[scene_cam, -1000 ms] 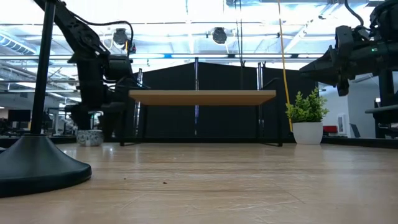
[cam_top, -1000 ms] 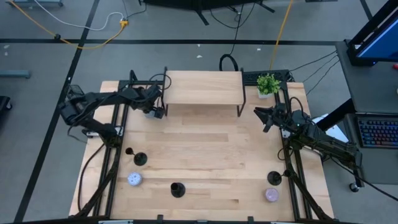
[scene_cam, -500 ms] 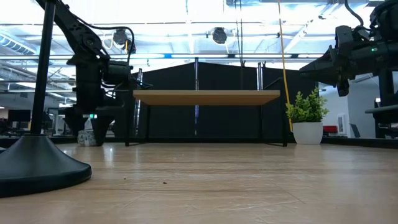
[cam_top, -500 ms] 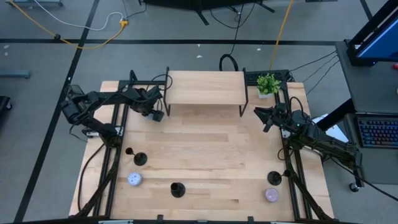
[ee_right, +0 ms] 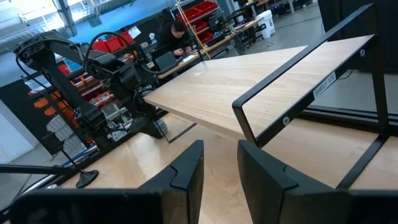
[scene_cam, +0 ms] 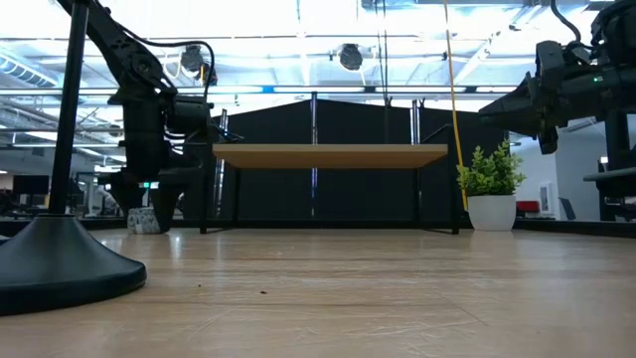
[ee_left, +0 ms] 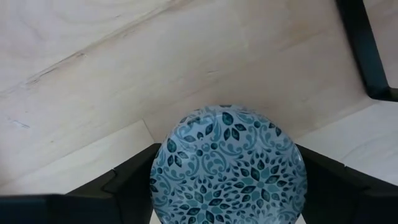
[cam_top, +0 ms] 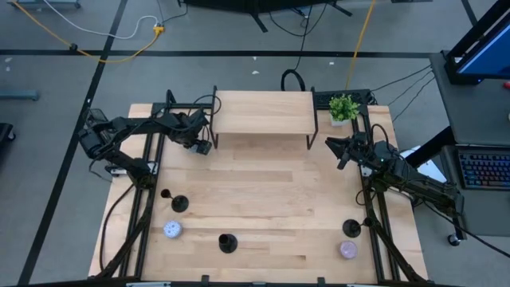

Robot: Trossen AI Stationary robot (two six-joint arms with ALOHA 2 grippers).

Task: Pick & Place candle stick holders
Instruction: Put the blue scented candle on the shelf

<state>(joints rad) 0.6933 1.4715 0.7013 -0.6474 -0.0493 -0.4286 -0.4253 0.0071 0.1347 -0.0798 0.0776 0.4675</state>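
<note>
Your left gripper (cam_top: 202,146) sits at the shelf's (cam_top: 261,112) left front corner, low over the table (cam_top: 263,199), with its fingers (ee_left: 134,180) spread on either side of a round tin (ee_left: 227,165) with a blue-and-white floral lid; the wrist view shows the tin filling the gap between them, but you cannot tell whether the pads actually press its sides. In the low view that tin (scene_cam: 142,220) rests on the table right under the arm, beside the shelf leg (scene_cam: 204,194). Your right gripper (cam_top: 333,145) waits in the air off the shelf's right front corner, near the plant (cam_top: 343,107), and its fingers (ee_right: 186,171) stand slightly apart with nothing between them. None of the three holders is in either gripper. One holder (cam_top: 179,204) stands on the left side of the table, well in front of the left gripper, with its smaller dark top on its stem. A second holder (cam_top: 228,242) stands near the front edge, left of centre, and the third holder (cam_top: 351,229) stands at the front right. A pale tin (cam_top: 172,230) lies between the first two holders, and a lilac tin (cam_top: 348,249) lies just in front of the third.
</note>
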